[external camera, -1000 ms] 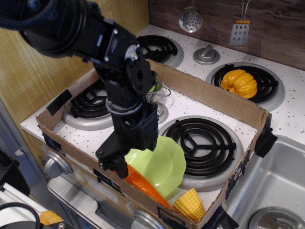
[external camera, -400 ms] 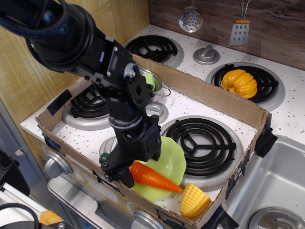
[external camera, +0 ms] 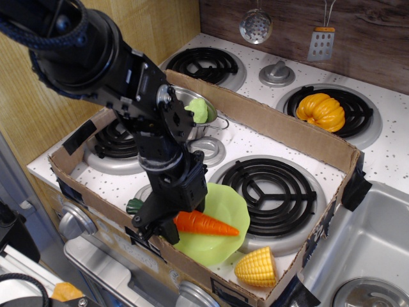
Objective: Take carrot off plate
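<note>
Nearest the camera, the front wall of the cardboard box [external camera: 192,272] runs along the edge of the bench [external camera: 396,160]. Just inside its front right corner lies a corn cob [external camera: 257,267], apart from the plate. My gripper [external camera: 167,224] hangs low at the front left of the box, pinched on the thick end of the carrot [external camera: 204,224]; the pads themselves are hidden behind the black housing, so I cannot confirm the exact contact. The carrot lies roughly level, its tip pointing right, across the near half of the plate [external camera: 223,211]. I cannot tell whether it rests on the plate or is held just clear of it. A dark green piece [external camera: 133,205], seemingly the carrot's top, shows just left of my gripper. The plate sits at the front of the box, overlapping the left rim of the front right burner [external camera: 271,188]. My arm [external camera: 128,83] rises up and to the left from the gripper, covering part of the front left burner [external camera: 118,137]. Behind it stands a steel pot [external camera: 198,121] with a light green item [external camera: 199,110] in it, close against the rear cardboard wall. Beyond the box, a pumpkin [external camera: 321,111] sits on the rear right burner [external camera: 358,112], a knob [external camera: 277,72] sits between the two rear burners, and a strainer [external camera: 255,25] and a spatula [external camera: 321,41] hang on the back wall. A sink [external camera: 364,256] occupies the lower right.
</note>
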Controlling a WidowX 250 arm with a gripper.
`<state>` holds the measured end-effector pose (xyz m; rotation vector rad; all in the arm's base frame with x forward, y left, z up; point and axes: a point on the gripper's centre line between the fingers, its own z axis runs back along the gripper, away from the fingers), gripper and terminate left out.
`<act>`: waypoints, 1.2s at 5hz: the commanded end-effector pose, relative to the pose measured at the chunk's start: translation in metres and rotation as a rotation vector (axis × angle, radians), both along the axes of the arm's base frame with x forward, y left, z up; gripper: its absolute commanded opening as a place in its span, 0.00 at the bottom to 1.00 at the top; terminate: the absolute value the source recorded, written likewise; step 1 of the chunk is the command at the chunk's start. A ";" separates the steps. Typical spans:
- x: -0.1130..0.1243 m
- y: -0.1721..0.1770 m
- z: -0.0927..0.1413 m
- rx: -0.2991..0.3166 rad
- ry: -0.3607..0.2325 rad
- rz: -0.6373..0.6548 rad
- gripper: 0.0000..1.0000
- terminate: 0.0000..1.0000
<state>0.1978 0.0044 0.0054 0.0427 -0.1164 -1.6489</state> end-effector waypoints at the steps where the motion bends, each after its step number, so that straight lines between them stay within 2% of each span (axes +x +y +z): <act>1: 0.004 -0.001 0.022 0.057 -0.011 0.027 0.00 0.00; 2: 0.007 -0.001 0.037 0.089 -0.010 0.027 0.00 0.00; 3: 0.016 0.005 0.051 0.086 0.031 0.067 0.00 0.00; 4: 0.027 0.022 0.054 0.052 0.021 0.174 0.00 0.00; 5: 0.034 0.042 0.055 0.020 0.002 0.339 0.00 0.00; 6: 0.030 0.056 0.052 0.001 -0.040 0.528 0.00 0.00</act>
